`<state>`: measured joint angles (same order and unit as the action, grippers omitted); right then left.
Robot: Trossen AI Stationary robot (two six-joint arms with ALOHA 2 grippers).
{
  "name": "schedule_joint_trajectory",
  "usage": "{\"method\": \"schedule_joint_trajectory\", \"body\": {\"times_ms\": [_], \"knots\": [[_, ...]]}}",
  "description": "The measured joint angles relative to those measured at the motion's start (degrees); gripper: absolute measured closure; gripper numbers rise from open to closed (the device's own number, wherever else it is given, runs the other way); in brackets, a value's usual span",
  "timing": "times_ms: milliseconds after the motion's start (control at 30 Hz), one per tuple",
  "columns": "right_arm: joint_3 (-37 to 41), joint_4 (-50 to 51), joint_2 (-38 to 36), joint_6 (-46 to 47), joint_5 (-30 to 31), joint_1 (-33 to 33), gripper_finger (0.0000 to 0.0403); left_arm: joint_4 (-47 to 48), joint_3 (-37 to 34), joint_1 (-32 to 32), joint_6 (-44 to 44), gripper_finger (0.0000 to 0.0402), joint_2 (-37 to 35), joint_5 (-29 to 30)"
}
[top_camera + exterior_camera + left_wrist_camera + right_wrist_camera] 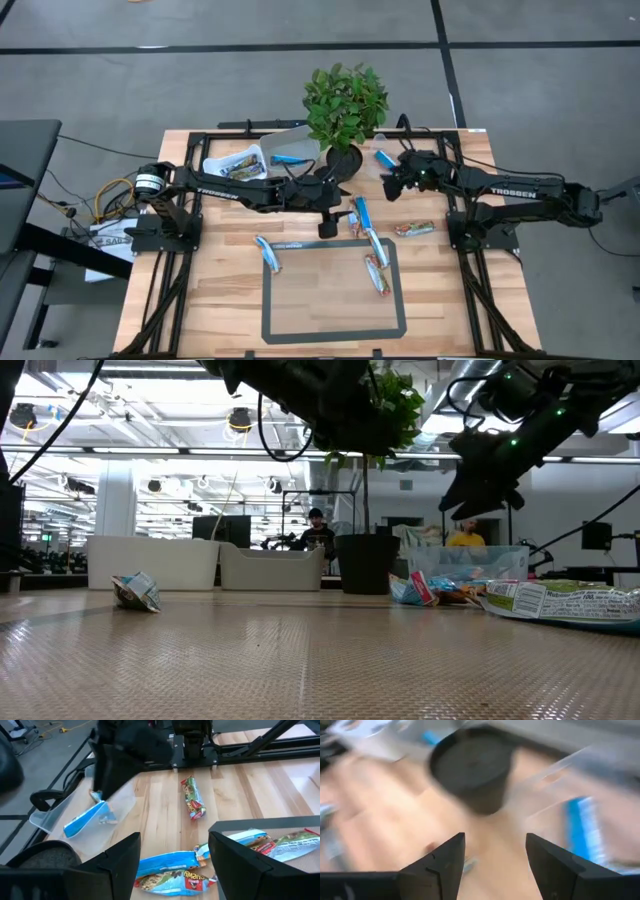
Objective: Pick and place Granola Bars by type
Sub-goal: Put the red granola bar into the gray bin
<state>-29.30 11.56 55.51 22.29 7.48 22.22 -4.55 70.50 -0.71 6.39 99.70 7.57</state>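
Observation:
Several wrapped bars lie flat on the wooden table. A blue-and-white bar [360, 215] [170, 870] sits just under my left gripper [328, 222] [172, 852], which is open, its fingers on either side above the bar. Two more blue bars [268, 252] [375, 245] and two brown-gold ones [413, 229] [377, 275] lie nearby. My right gripper [390, 185] [495, 857] is open and empty, hovering beside the right clear tub, which holds a blue bar [383, 158] [85, 820]. The left tub [240, 160] holds several bars.
A potted plant [345, 100] in a dark pot [345, 160] [470, 770] stands between the two tubs, close to both grippers. A grey taped rectangle [268, 300] marks the near middle of the table. People show in the room behind the table [318, 530].

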Motion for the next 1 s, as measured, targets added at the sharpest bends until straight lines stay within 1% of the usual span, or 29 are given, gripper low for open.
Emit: {"method": "schedule_joint_trajectory", "body": {"times_ms": [200,267,333,633,800,867,1000], "knots": [[0.0,1.5,0.0,2.7,-18.1,-1.6,0.0209,0.2,0.0,0.0,-0.2,0.0174,0.0,-2.7],[0.0,1.6,0.0,3.2,-22.3,-3.1,0.0210,0.2,0.0,0.1,-0.2,0.0174,0.0,-2.9],[0.0,2.7,0.0,3.2,-24.2,-5.3,0.0211,0.3,0.0,0.1,-0.2,0.0174,0.0,-2.9],[0.0,19.9,0.0,2.7,-23.7,-16.8,0.0211,0.5,0.0,0.2,-0.2,0.0174,0.0,-2.9],[0.0,26.6,0.0,0.4,-19.7,-21.3,0.0212,0.6,0.0,0.2,-0.2,0.0174,0.0,-2.9],[0.0,28.3,0.2,0.2,-17.5,-22.4,0.0212,0.8,0.0,0.2,-0.2,0.0174,0.0,-2.9],[0.0,27.8,1.3,0.3,-15.0,-24.1,0.0212,0.9,0.0,0.2,-0.2,0.0174,0.0,-2.9]]}}
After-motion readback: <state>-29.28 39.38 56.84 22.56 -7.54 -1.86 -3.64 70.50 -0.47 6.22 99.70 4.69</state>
